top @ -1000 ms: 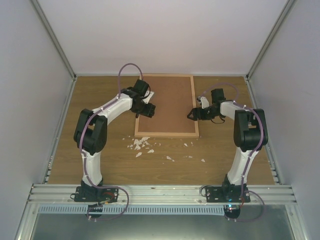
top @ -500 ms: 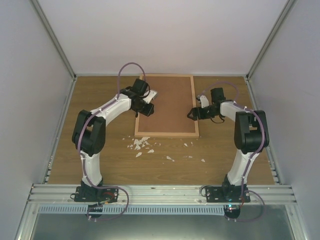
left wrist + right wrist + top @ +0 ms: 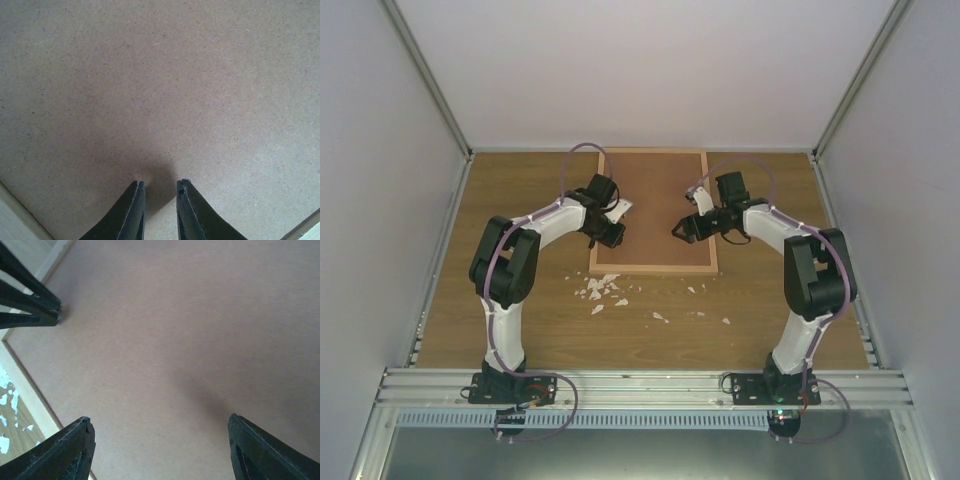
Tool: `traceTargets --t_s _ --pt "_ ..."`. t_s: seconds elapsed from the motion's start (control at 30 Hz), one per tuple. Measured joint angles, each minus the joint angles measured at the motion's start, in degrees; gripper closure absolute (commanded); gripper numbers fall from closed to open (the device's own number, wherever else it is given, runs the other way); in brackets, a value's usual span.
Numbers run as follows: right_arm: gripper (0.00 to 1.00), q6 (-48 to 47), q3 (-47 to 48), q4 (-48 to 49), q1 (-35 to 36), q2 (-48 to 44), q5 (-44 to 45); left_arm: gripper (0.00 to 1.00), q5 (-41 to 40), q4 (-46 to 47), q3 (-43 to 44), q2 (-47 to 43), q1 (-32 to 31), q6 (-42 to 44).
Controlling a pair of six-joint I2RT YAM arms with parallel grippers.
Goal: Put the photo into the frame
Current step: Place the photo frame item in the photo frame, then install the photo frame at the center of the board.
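The frame (image 3: 653, 268) of light wood lies flat on the table, filled by a plain brown backing board (image 3: 655, 195). The photo is hidden. My left gripper (image 3: 612, 234) hovers over the board's left side; in the left wrist view its tips (image 3: 160, 184) stand a narrow gap apart, close above the board (image 3: 160, 90), with nothing between them. My right gripper (image 3: 678, 230) is over the board's right side, open wide (image 3: 160, 422) and empty. The left gripper's fingers (image 3: 35, 305) show at the upper left of the right wrist view.
Small white scraps (image 3: 602, 289) lie scattered on the wooden table in front of the frame's near rail (image 3: 30, 395). Grey walls close in the table on three sides.
The left gripper's jaws have narrowed and it has shifted a little nearer over the board. The right gripper has moved left, from the frame's right rail onto the board.
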Motion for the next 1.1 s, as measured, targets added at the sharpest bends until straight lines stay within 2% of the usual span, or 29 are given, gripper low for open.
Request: traceTargets --t_s 0.2,0.5,0.7,0.9,1.1 --pt "0.33 0.02 0.0 0.46 3.17 0.15 -0.13 0.8 -0.02 0.04 -0.04 0.0 0.0 0.35" --pt "0.46 0.44 1.14 2.67 7.23 3.48 -1.09 0.74 4.68 -0.07 -0.31 -0.81 0.98 0.63" --pt "0.51 0.44 5.09 2.97 9.75 5.81 -1.07 0.6 9.84 -0.94 0.24 -5.44 2.71 0.33" --pt "0.57 0.2 8.13 4.52 14.01 7.87 -1.07 0.43 12.28 -0.66 -0.52 -12.72 11.1 0.0" --pt "0.65 -0.83 10.99 5.33 19.04 11.96 -1.36 0.28 10.86 -1.22 -5.55 -13.53 16.9 0.83"
